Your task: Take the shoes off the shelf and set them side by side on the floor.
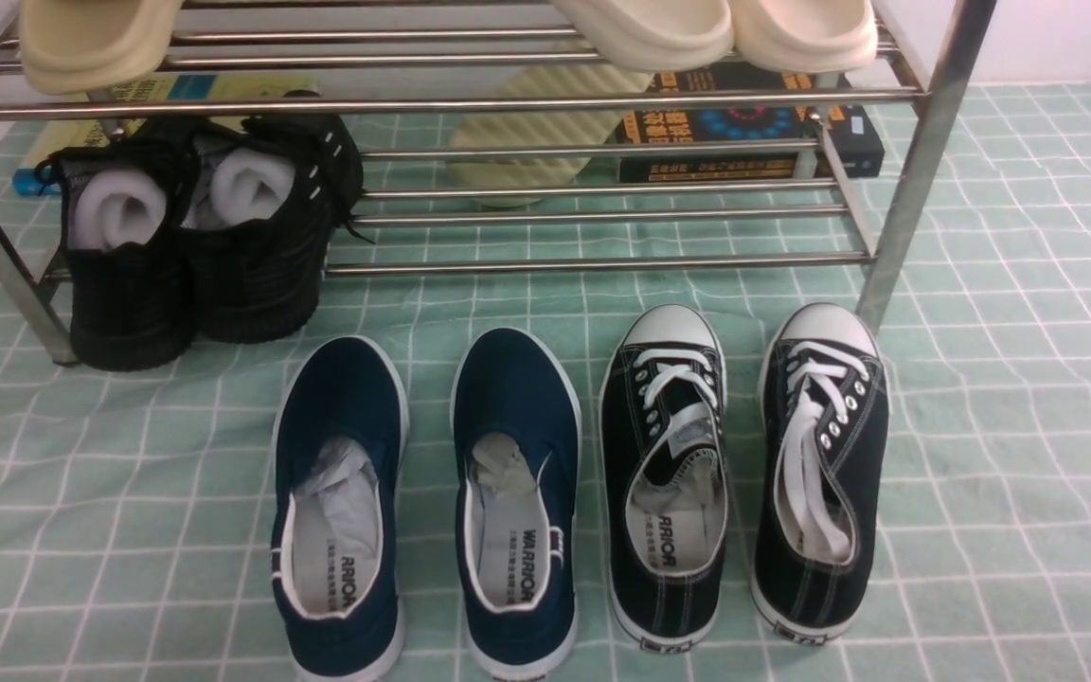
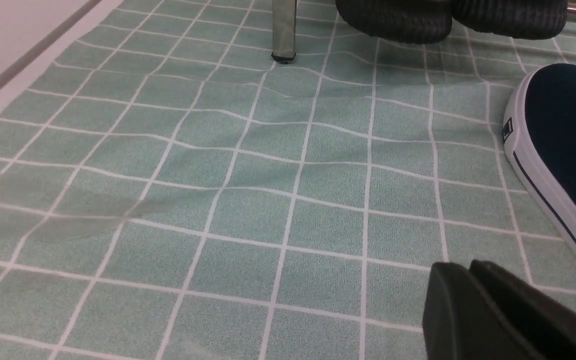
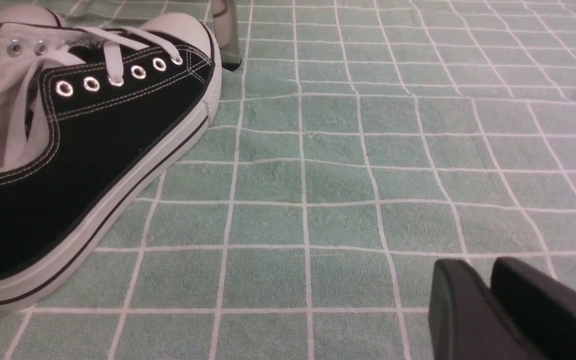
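Both navy-blue shoes lie side by side on the green checked floor (image 1: 1028, 379), toes toward the shelf (image 1: 602, 99): one at the left (image 1: 337, 502), one at the right (image 1: 515, 493). Neither gripper shows in the front view. In the left wrist view my left gripper (image 2: 460, 265) hangs low over bare cloth, its fingers together with nothing in them, a navy shoe (image 2: 563, 130) off to one side. My right gripper (image 3: 473, 265) is just above the cloth, a narrow gap between its fingers, empty.
Two black lace-up sneakers (image 1: 664, 474) (image 1: 820, 474) lie right of the navy pair; one (image 3: 93, 140) is near my right gripper. Black knit shoes (image 1: 195, 246) sit on the lower tier, cream slippers (image 1: 716, 28) on the upper, books (image 1: 754, 133) beneath. A shelf leg (image 2: 284, 30) stands ahead.
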{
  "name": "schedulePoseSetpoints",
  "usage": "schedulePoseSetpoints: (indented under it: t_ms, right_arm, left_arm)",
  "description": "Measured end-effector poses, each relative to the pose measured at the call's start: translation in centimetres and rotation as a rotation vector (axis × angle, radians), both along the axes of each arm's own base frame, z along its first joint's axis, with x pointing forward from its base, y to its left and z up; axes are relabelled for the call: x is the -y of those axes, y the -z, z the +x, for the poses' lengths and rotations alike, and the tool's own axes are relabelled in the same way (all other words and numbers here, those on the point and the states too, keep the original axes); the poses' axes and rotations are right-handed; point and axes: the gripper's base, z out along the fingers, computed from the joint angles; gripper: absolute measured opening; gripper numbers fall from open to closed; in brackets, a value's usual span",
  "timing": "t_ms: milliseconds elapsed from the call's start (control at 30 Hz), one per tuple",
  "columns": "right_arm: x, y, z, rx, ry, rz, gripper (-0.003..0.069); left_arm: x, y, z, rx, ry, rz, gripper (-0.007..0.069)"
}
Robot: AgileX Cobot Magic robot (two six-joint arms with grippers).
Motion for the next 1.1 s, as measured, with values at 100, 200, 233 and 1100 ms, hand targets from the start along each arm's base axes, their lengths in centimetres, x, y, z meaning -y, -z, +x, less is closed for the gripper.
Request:
schedulePoseSetpoints:
  t_ms: [100, 200, 233, 1100]
  right_arm:
    - [0.00, 0.00, 0.00, 0.000, 0.000, 0.000, 0.0122]
    - [0.00, 0.00, 0.00, 0.000, 0.000, 0.000, 0.0126]
    - [0.00, 0.00, 0.00, 0.000, 0.000, 0.000, 0.0127]
    - [0.00, 0.00, 0.00, 0.000, 0.000, 0.001, 0.0158]
  left_arm:
    - [0.00, 0.00, 0.00, 0.000, 0.000, 0.001, 0.0054]
    - [-0.11, 0.00, -0.02, 0.000, -0.021, 0.001, 0.0056]
    - [-0.16, 0.00, -0.03, 0.000, -0.030, 0.001, 0.0057]
    - [0.07, 0.01, 0.01, -0.001, 0.013, 0.001, 0.0086]
